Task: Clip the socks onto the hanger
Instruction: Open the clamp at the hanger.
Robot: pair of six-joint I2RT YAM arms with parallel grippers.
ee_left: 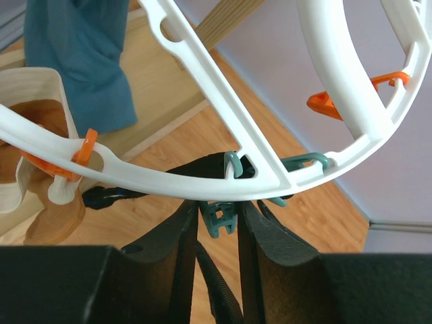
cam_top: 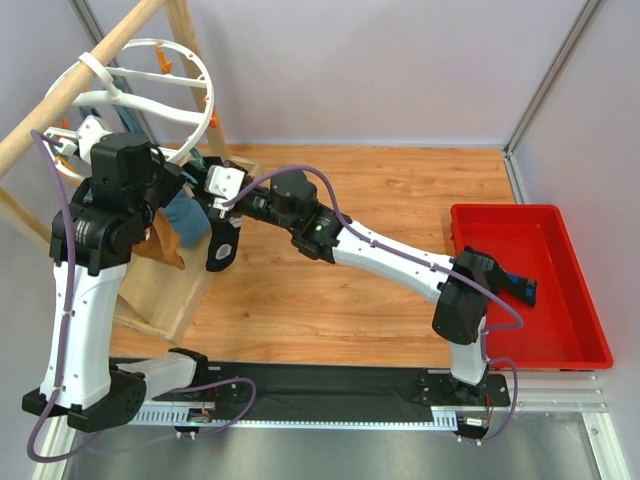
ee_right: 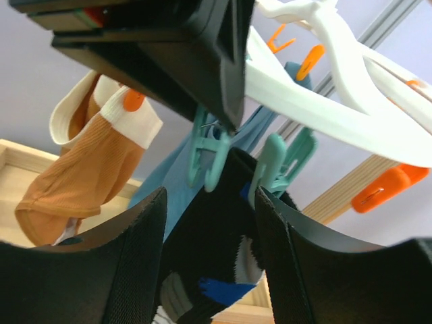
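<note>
The white ring hanger (cam_top: 150,75) hangs from a wooden pole at the back left. In the left wrist view its rim (ee_left: 202,182) crosses just above my left gripper (ee_left: 217,223), which is shut on a teal clip (ee_left: 220,217) under the rim. One black sock (ee_right: 216,256) with white and blue marks hangs by its cuff between two teal clips (ee_right: 273,165). My right gripper (ee_right: 209,196) stands open around that sock, which shows dangling (cam_top: 222,245) in the top view. The other black sock (cam_top: 522,288) lies in the red bin.
A teal-blue sock (ee_left: 74,61) and a tan-brown sock (ee_right: 81,175) hang from orange clips on the same ring. A wooden rack (cam_top: 170,290) stands under the hanger. The red bin (cam_top: 580,330) sits at the right, by the right arm's base.
</note>
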